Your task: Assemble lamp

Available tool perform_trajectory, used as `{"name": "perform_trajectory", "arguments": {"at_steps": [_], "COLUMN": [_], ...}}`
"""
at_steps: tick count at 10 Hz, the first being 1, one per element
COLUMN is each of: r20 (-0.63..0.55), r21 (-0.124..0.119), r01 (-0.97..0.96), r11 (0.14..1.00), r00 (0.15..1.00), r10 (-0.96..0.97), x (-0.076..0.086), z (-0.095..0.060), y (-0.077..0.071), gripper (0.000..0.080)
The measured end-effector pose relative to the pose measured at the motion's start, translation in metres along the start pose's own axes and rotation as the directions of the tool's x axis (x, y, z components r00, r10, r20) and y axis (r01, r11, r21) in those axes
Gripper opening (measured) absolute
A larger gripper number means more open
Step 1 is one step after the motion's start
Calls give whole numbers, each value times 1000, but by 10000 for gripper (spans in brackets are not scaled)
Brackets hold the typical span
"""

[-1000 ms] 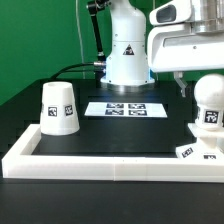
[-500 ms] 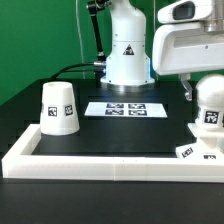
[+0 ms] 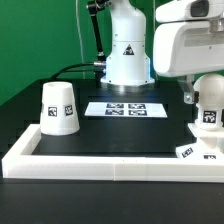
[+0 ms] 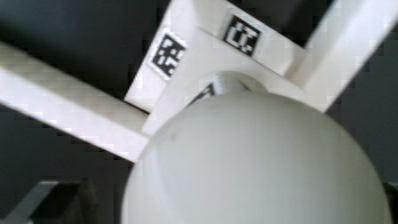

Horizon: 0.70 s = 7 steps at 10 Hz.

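The lamp is seen in three white plastic parts on the black table (image 3: 110, 135). The bulb (image 3: 209, 108) stands upright on the flat base (image 3: 198, 152) at the exterior view's right. The shade (image 3: 59, 107) rests mouth-down, well apart, at the exterior view's left. The claw (image 3: 189, 96) hangs just beside the bulb's upper half. One dark finger is made out there, the rest is hidden by the arm's white housing, and the claw is parted wide, with nothing held.

In the wrist view the frame is filled by the bulb (image 4: 249, 160), smooth and egg-shaped. All three parts are judged to be light, hollow and stiff. The bulb's glossy curve is likely to slip, so it is best taken squarely across its widest girth, with the fingers level. The shade's taper would let it slide out of a loose pinch, so it would be better gripped across the wall near the narrower closed top.

No brand name or legible writing is found. Black-and-white square tags are carried by the bulb, the base, the shade and the marker board (image 3: 125, 108). A triangular warning sign is shown on the robot's pedestal (image 3: 127, 55). Two more tags appear on a white surface (image 4: 199, 45) beyond the bulb in the wrist view, and which part that is cannot be told. The table is edged in front by a long white rail (image 3: 110, 165).
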<state>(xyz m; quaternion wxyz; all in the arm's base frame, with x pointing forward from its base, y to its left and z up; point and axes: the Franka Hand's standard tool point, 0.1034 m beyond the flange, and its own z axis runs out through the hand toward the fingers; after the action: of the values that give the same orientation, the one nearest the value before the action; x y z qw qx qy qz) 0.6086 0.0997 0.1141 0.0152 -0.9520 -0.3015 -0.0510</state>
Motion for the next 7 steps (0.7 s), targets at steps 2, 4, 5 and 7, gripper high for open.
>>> {"name": "perform_trajectory", "arguments": {"at_steps": [2,4,5,7], "r20": [3,15,21,36], "r21": [-11,-19,-23,-26], "r01": [126,237,321,480], "r11": [992,971,947,877], "r00": [992,971,947,877], "r10": [-126,-237,-320,-479], "x": [1,1,1,-1], "z": [0,-1,-1,0], "y": [0,0,1,2], "gripper": [699,699,699,699]}}
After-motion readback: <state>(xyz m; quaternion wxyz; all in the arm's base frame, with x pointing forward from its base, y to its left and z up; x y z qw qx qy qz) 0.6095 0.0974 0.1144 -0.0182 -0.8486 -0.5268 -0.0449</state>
